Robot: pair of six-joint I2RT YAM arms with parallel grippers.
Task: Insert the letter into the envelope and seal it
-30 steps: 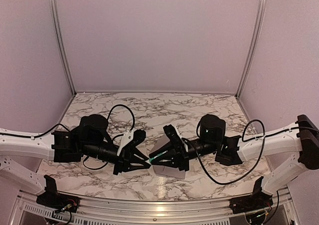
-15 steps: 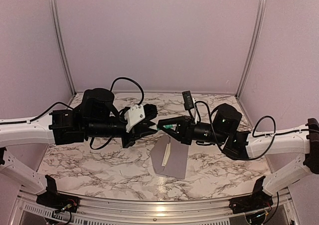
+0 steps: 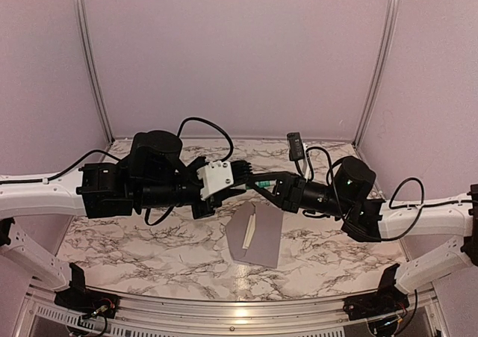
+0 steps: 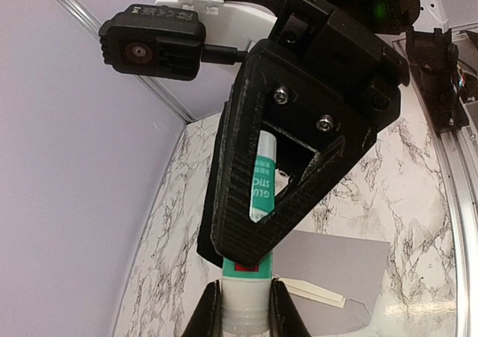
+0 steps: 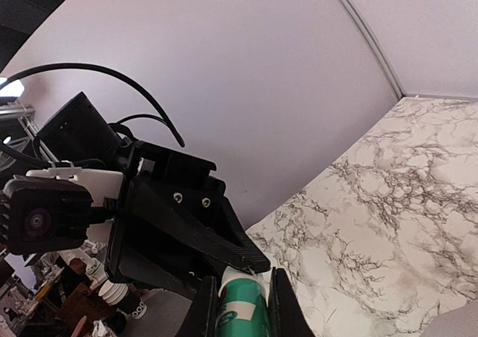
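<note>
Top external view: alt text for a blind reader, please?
A robot's left gripper and right gripper meet above a marble table, both clamped on one glue stick. Below lies a grey envelope with a cream letter on it.

glue stick [image 3: 262,181] mostly hidden between left gripper [image 3: 245,175] and right gripper [image 3: 259,184] from above; label [image 4: 258,191] half covered in left wrist view; letter [image 4: 317,291] just a sliver there; envelope [image 5: 457,323] cut by right wrist frame corner

The envelope [image 3: 265,243] is plain grey and the letter [image 3: 249,232] is cream. The glue stick [image 4: 260,187] is green with white lettering and a white end. The table [image 3: 149,240] is white marble with dark grey veining; the walls [image 3: 239,53] are pale lilac.
</note>
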